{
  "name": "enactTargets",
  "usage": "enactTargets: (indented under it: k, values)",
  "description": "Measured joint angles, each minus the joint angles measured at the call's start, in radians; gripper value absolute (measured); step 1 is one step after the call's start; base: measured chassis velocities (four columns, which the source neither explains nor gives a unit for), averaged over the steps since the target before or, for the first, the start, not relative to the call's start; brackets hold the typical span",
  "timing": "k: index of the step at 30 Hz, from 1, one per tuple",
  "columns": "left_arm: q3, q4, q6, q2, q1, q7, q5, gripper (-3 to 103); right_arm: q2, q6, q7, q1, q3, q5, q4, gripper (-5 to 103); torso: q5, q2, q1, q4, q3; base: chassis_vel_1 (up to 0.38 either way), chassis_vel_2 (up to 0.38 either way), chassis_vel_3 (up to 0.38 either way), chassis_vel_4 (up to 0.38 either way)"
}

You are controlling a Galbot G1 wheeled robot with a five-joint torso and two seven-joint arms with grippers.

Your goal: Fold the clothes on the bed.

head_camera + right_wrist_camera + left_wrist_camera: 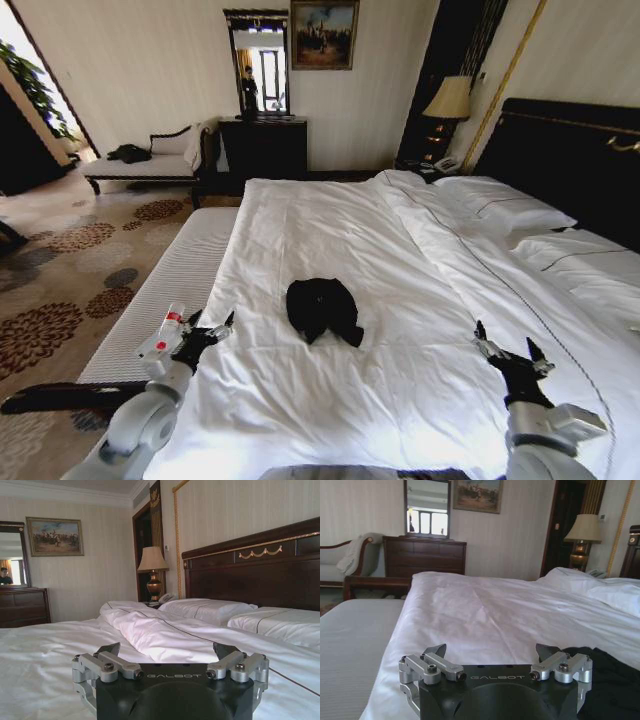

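Clothes [321, 309]: black bundle, crumpled, mid-bed [420, 250] on white duvet; no clear long axis.
Room: open duvet all round; bed's left edge near L pincer.
L pincer [211, 329]: spread, holds nothing, left of clothes.
R pincer [508, 347]: spread, holds nothing, well right.

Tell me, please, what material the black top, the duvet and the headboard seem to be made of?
Black top: soft matte fabric, probably knit; it lies crumpled. Duvet: smooth white woven cloth, likely cotton, with fine creases. Headboard: dark polished wood by its sheen, with gold trim.
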Motion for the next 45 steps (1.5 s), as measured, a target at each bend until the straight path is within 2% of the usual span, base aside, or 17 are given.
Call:
enactTargets:
  k: [5, 6, 8, 10, 12, 15, 16, 17, 20, 21, 24, 25, 27, 33, 40, 41, 45]
  values:
    - [0.224, 0.129, 0.0, 0.107, -0.289, 0.008, -0.134, 100, 0.003, -0.001, 0.005, 0.0, 0.005, -0.001, -0.004, 100, 0.0008, 0.0, 0.0, 0.0008, 0.0, 0.0, 0.0, 0.0, 0.0]
    - [0.224, 0.129, 0.0, 0.107, -0.289, 0.008, -0.134, 100, 0.003, -0.001, 0.005, 0.0, 0.005, -0.001, -0.004, 100, 0.0008, 0.0, 0.0, 0.0008, 0.0, 0.0, 0.0, 0.0, 0.0]
    - [0.312, 0.186, 0.009, 0.125, -0.39, 0.013, -0.192, 100, 0.004, -0.003, 0.011, 0.004, 0.007, -0.001, -0.011, 100, 0.0008, 0.0, 0.0, 0.001, 0.0, 0.0, 0.0, 0.0, 0.0]
    - [0.399, 0.245, 0.02, 0.127, -0.503, 0.018, -0.258, 100, 0.003, -0.008, 0.014, 0.009, 0.008, -0.004, -0.019, 100, 0.0003, 0.0, 0.0, 0.0009, 0.0, 0.0, 0.0, 0.0, 0.0]
    - [0.434, 0.271, 0.024, 0.126, -0.549, 0.024, -0.285, 100, 0.002, -0.013, 0.015, 0.011, 0.008, -0.004, -0.023, 100, 0.0005, 0.0, 0.0, 0.0007, 0.0, 0.0, 0.0, 0.0, 0.0]
    - [0.518, 0.337, 0.037, 0.128, -0.646, 0.065, -0.363, 100, 0.002, -0.019, 0.019, 0.016, 0.008, -0.005, -0.031, 100, 0.0005, 0.0, 0.0, 0.0006, 0.0, 0.0, 0.0, 0.0, 0.0]
    - [0.574, 0.378, 0.045, 0.131, -0.698, 0.092, -0.4, 100, 0.001, -0.021, 0.022, 0.021, 0.008, -0.005, -0.039, 100, 0.0011, 0.0, 0.0, 0.0008, 0.0, 0.0, 0.0, 0.0, 0.0]
    - [0.574, 0.378, 0.045, 0.131, -0.698, 0.092, -0.4, 100, 0.001, -0.021, 0.022, 0.021, 0.008, -0.005, -0.039, 100, 0.0011, 0.0, 0.0, 0.0008, 0.0, 0.0, 0.0, 0.0, 0.0]
    - [0.663, 0.459, 0.063, 0.104, -0.774, 0.108, -0.437, 100, 0.001, -0.028, 0.028, 0.027, 0.008, -0.009, -0.049, 100, 0.0008, 0.0, 0.0, 0.0011, 0.0, 0.0, 0.0, 0.0, 0.0]
    - [0.663, 0.459, 0.063, 0.104, -0.774, 0.108, -0.437, 100, 0.001, -0.028, 0.028, 0.027, 0.008, -0.009, -0.049, 100, 0.0008, 0.0, 0.0, 0.0011, 0.0, 0.0, 0.0, 0.0, 0.0]
    - [0.701, 0.509, 0.097, 0.023, -0.819, 0.059, -0.457, 100, -0.003, -0.036, 0.033, 0.031, 0.006, -0.013, -0.058, 100, 0.0003, 0.0, 0.0, 0.0006, 0.0, 0.0, 0.0, 0.0, 0.0]
    - [0.701, 0.509, 0.097, 0.023, -0.819, 0.059, -0.457, 100, -0.003, -0.036, 0.033, 0.031, 0.006, -0.013, -0.058, 100, 0.0003, 0.0, 0.0, 0.0006, 0.0, 0.0, 0.0, 0.0, 0.0]
    - [0.72, 0.541, 0.111, -0.039, -0.84, 0.04, -0.468, 100, -0.008, -0.043, 0.035, 0.039, -0.002, -0.016, -0.065, 100, 0.0008, 0.0, 0.0, 0.0006, 0.0, 0.0, 0.0, 0.0, 0.0]
    - [0.762, 0.665, 0.123, -0.159, -0.897, 0.043, -0.462, 100, -0.002, -0.064, 0.053, 0.053, -0.022, -0.027, -0.064, 100, 0.0008, 0.0, 0.0, 0.001, 0.0, 0.0, 0.0, 0.0, 0.0]
    - [0.766, 0.775, 0.131, -0.21, -0.916, 0.04, -0.437, 100, -0.003, -0.066, 0.056, 0.037, -0.008, -0.024, -0.06, 100, 0.0008, 0.0, 0.0, 0.0009, 0.0, 0.0, 0.0, 0.0, 0.0]
    - [0.767, 0.787, 0.131, -0.215, -0.917, 0.041, -0.435, 103, -0.005, -0.066, 0.057, 0.038, -0.006, -0.022, -0.061, 100, 0.0008, 0.0, 0.0, 0.001, 0.0, 0.0, 0.0, 0.0, 0.0]
    - [0.767, 0.828, 0.132, -0.241, -0.928, 0.053, -0.424, 98, -0.011, -0.075, 0.065, 0.045, -0.003, -0.014, -0.062, 100, 0.0007, 0.0, 0.0, 0.001, 0.0, 0.0, 0.0, 0.0, 0.0]
